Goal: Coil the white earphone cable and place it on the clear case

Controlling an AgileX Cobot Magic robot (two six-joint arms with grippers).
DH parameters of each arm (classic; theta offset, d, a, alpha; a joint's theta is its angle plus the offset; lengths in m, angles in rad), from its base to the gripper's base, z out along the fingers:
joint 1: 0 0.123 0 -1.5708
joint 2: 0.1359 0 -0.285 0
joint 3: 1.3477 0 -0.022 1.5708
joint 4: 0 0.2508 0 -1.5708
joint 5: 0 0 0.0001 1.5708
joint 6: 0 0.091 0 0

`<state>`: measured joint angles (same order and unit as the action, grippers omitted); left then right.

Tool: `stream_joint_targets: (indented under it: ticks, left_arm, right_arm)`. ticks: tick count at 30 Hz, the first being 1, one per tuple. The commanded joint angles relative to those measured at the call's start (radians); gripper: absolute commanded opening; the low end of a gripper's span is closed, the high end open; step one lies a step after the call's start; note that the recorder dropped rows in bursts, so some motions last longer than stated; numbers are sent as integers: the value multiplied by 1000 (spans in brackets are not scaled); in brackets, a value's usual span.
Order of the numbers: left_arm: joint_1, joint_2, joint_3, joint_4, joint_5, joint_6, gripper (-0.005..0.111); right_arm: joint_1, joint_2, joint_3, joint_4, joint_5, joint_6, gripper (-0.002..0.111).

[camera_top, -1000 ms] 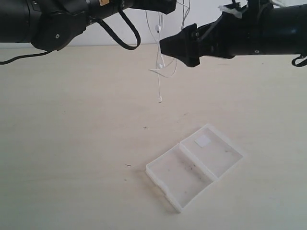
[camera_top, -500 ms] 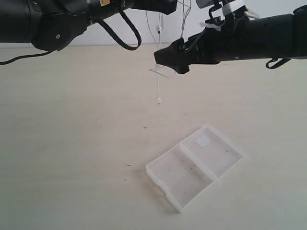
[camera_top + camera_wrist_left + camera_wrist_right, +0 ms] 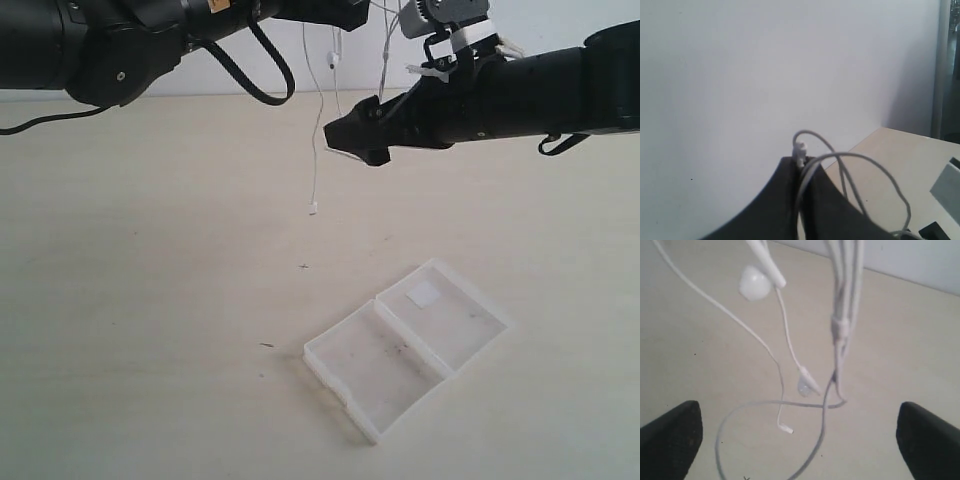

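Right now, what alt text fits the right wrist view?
The white earphone cable dangles in loose loops ahead of the right gripper, whose jaws stand wide apart, touching nothing. Two earbuds show; the pale table lies beneath.

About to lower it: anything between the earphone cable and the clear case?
Nothing visible. The white earphone cable hangs from the left gripper; only bare table lies between it and the open clear case. The open right gripper flanks the strands.

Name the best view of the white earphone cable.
Right wrist view: the white earphone cable fills it, earbuds and loops distinct. The exterior view shows thin hanging strands; the left wrist view, a loop in the left gripper.
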<state>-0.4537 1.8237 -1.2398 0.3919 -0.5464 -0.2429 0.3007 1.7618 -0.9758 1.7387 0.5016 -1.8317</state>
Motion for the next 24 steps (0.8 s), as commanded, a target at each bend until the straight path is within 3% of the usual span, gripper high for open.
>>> stream_joint_targets:
  ticks: [1,7,13,24]
  left_arm:
    - [-5,-10,-8,-7,7,-4,0]
    - [-5,-10,-8,-7,7,-4,0]
    - [-5,-10,-8,-7,7,-4,0]
    - [-5,-10,-8,-7,3,-28,0]
  right_arm:
    - [2,11,-18,6,-6,-5,105]
    - [2,5,-20,6,84,-18,105]
    - [2,-33,-24,6,90,-255,105]
    - [2,20,-114,6,140,-260,105]
